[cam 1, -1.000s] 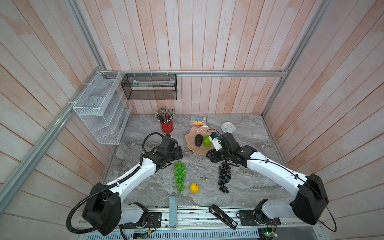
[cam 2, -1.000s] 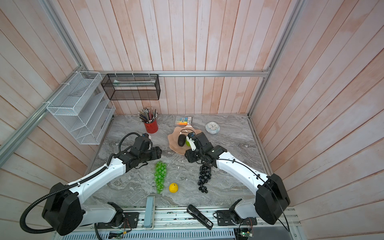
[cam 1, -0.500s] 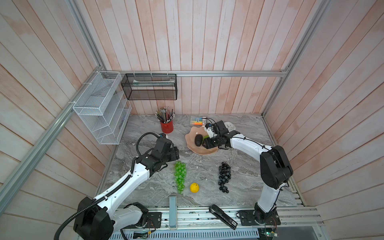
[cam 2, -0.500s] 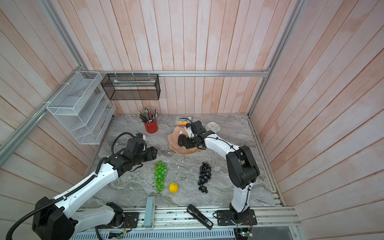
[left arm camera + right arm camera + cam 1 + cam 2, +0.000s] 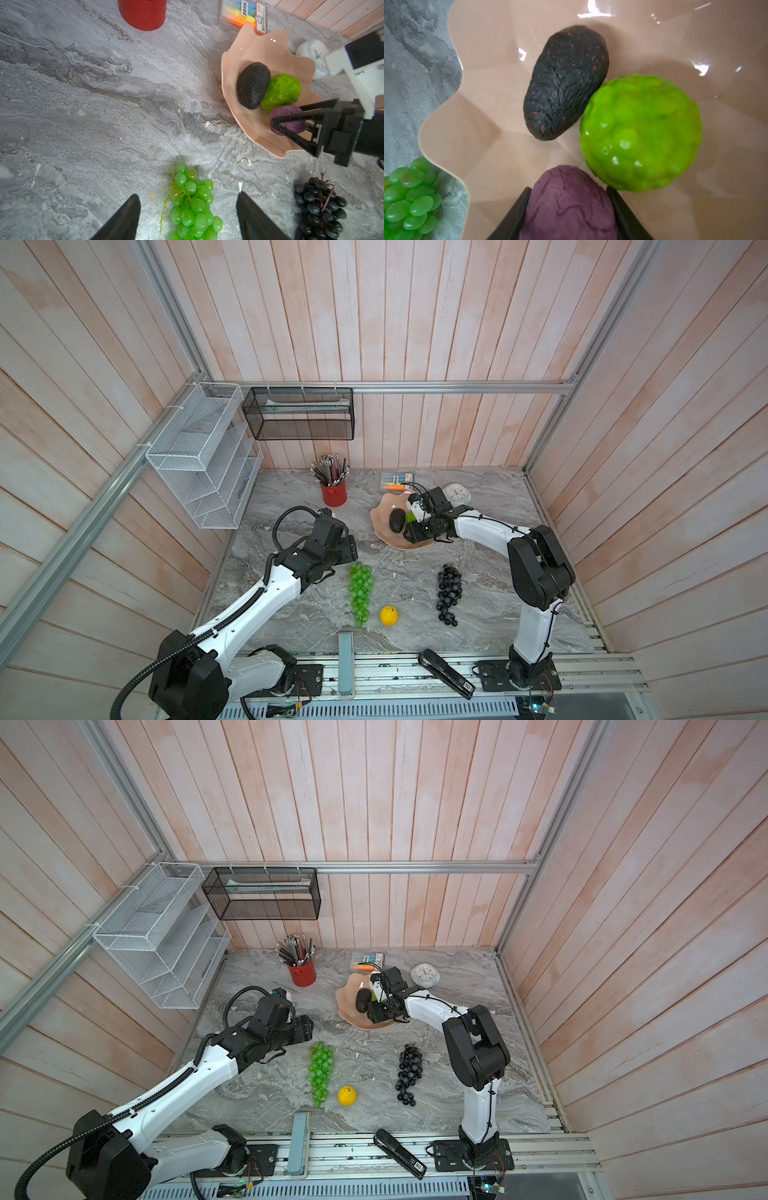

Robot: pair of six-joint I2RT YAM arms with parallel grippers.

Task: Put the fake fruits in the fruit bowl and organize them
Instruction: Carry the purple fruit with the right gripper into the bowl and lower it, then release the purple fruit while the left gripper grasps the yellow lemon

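The peach-pink fruit bowl [image 5: 380,512] [image 5: 477,83] holds the dark avocado [image 5: 397,520] [image 5: 566,81] and, touching it, the bumpy lime-green ball [image 5: 640,133] [image 5: 281,91]. My right gripper [image 5: 568,188] [image 5: 411,531] is shut on the small purple ball [image 5: 569,203] [image 5: 287,119], low inside the bowl beside the lime-green ball. My left gripper [image 5: 188,195] [image 5: 349,549] is open, its fingers on either side of the stem end of the green grape bunch [image 5: 360,591] [image 5: 192,205], apart from it. On the table lie the black-purple grape bunch [image 5: 449,593] [image 5: 320,207] and the yellow ball [image 5: 388,615].
A red pencil cup [image 5: 333,493], a highlighter pack [image 5: 397,479] and a white clock [image 5: 457,494] stand behind and beside the bowl. A black stapler [image 5: 446,672] lies on the front rail. A white wire rack [image 5: 199,456] and a black mesh basket [image 5: 299,414] hang on the walls.
My right gripper has moved from the bowl's front edge to over the bowl, with that arm's elbow folding upright. My left gripper has shifted slightly left, still near the green grapes.
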